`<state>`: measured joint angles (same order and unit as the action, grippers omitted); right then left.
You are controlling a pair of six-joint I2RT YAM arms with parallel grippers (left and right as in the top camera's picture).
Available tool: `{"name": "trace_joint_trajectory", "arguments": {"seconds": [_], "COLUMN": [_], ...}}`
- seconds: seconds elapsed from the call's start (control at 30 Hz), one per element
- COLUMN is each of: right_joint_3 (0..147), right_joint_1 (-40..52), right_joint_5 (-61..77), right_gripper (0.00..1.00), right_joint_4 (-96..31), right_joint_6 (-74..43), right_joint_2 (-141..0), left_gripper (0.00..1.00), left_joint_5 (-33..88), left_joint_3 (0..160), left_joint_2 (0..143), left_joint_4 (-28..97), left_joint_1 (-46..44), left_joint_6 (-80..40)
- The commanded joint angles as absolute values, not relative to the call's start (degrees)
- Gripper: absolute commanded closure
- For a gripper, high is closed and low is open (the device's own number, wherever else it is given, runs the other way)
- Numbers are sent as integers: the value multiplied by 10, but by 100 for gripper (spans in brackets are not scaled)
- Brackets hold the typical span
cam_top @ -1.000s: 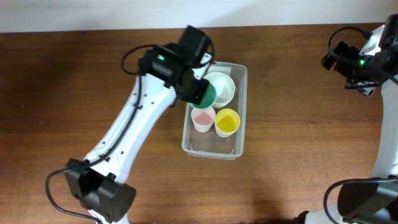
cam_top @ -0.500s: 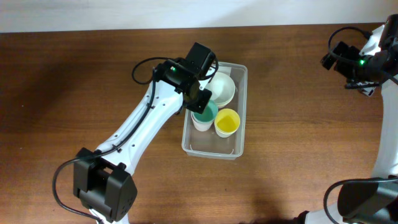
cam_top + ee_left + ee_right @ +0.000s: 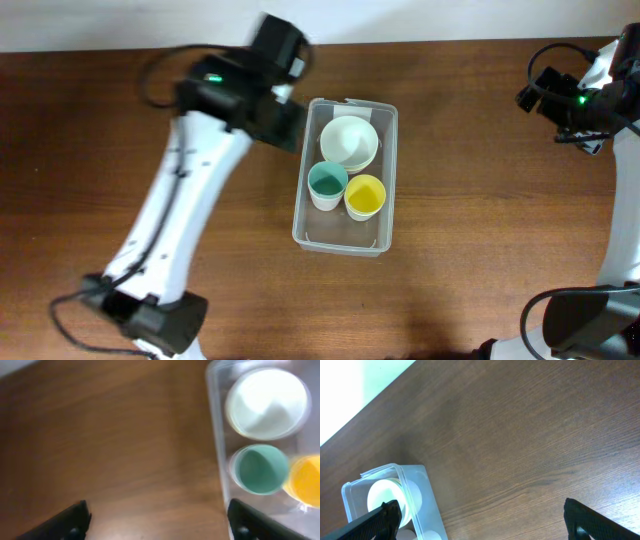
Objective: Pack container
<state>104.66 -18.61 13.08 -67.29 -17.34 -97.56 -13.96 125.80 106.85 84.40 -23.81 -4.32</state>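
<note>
1. Overhead view: the container (image 3: 338,232) rests on the bench (image 3: 480,250) near the centre, with its long side running toward the far edge.
2. Contents at the far end: a pale bowl (image 3: 349,143) stands upright and fills most of the width.
3. Contents at the middle: a teal cup (image 3: 327,183) and a yellow cup (image 3: 365,195) stand side by side, mouths up and touching. The teal cup is on the left, against the left wall.
4. Left tool (image 3: 157,521): the left wrist view shows its fingers spread wide apart over bare bench. It sits just beside the left wall of the container and is not touching it. The overhead view shows this arm blurred.
5. Right tool (image 3: 482,519): its fingers are also wide apart, with only wood grain between them. It hangs at the far right edge of the bench, well apart from the container. The container appears only in the lower left corner of the right wrist view.
</note>
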Motion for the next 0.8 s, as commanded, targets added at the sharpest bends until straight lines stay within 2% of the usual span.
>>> {"name": "trace_joint_trajectory", "arguments": {"seconds": [0.0, 0.13, 0.27, 0.77], "right_joint_3": [1049, 1049, 1049, 1049], "right_joint_1": [-188, -188, -188, -184], "right_joint_5": [128, 128, 128, 128], "right_gripper": [1, 1, 1, 1], "right_joint_4": [-671, -671, -671, -671], "right_joint_6": [-170, -170, -170, -170], "right_joint_2": [-977, -977, -977, -973], "left_gripper": [0, 0, 0, 0], "left_joint_5": [-161, -157, -157, -157], "left_joint_3": [1277, 1277, 1274, 1274], "left_joint_2": [1022, 1008, 1008, 1008], "left_joint_4": [872, 888, 893, 891], "left_joint_1": [-164, -100, -75, -73], "left_joint_6": [-104, -135, -135, -135]}}
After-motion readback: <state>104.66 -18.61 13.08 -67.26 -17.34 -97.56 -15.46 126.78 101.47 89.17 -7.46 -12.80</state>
